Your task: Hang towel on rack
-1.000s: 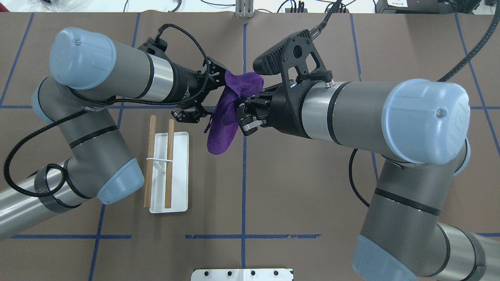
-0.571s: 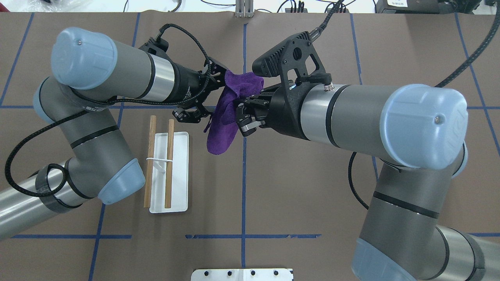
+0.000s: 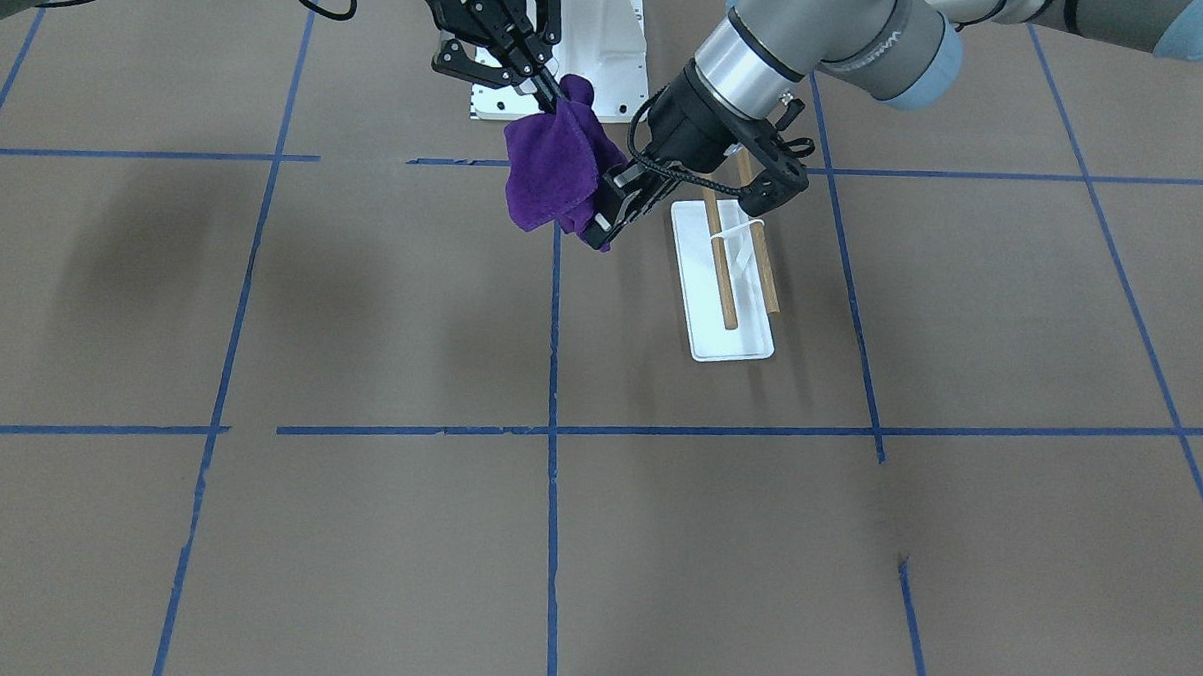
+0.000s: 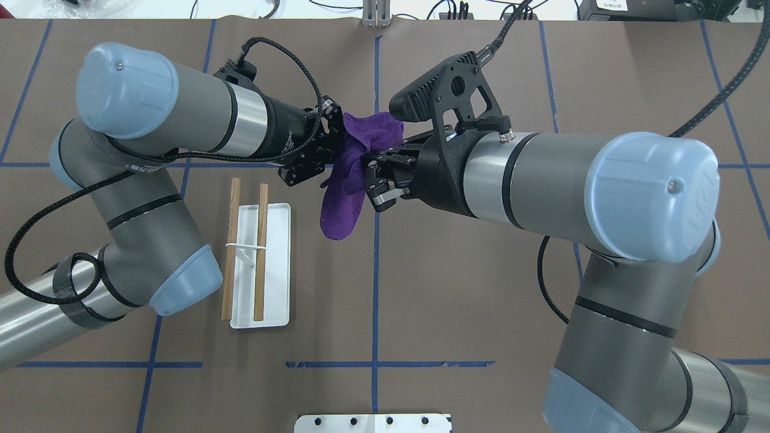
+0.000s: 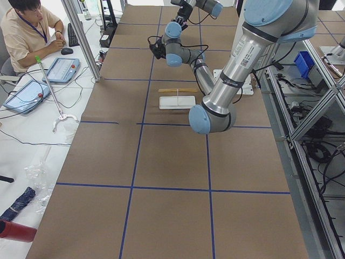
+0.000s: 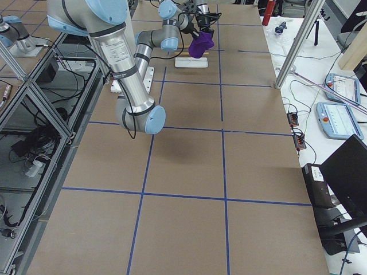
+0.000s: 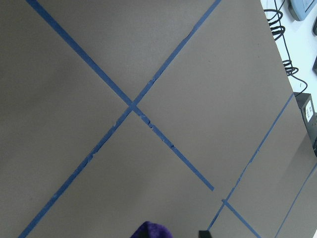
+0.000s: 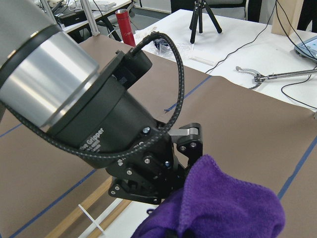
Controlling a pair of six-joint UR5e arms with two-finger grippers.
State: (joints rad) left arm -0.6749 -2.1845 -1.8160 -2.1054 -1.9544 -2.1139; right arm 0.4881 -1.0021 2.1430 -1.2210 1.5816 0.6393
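A purple towel (image 4: 343,204) hangs in the air between my two grippers, above the table's middle line; it also shows in the front view (image 3: 547,171). My right gripper (image 4: 368,171) is shut on the towel's upper part (image 3: 558,94). My left gripper (image 4: 335,153) is shut on the towel's side edge (image 3: 604,218); the right wrist view shows it against the cloth (image 8: 223,208). The rack (image 4: 271,270) is a white tray with two wooden dowels (image 4: 260,252) joined by a white band. It lies on the table, below and left of the towel.
A white bolted metal pedestal (image 4: 373,423) stands at the robot's side of the table (image 3: 612,28). Blue tape lines grid the brown table cover. An operator (image 5: 29,32) sits beyond the far edge. The left arm's elbow (image 4: 180,282) hangs next to the rack.
My left gripper's fingers have closed in on the towel's edge; they stood wide open before. The right gripper has kept its hold and barely moved.
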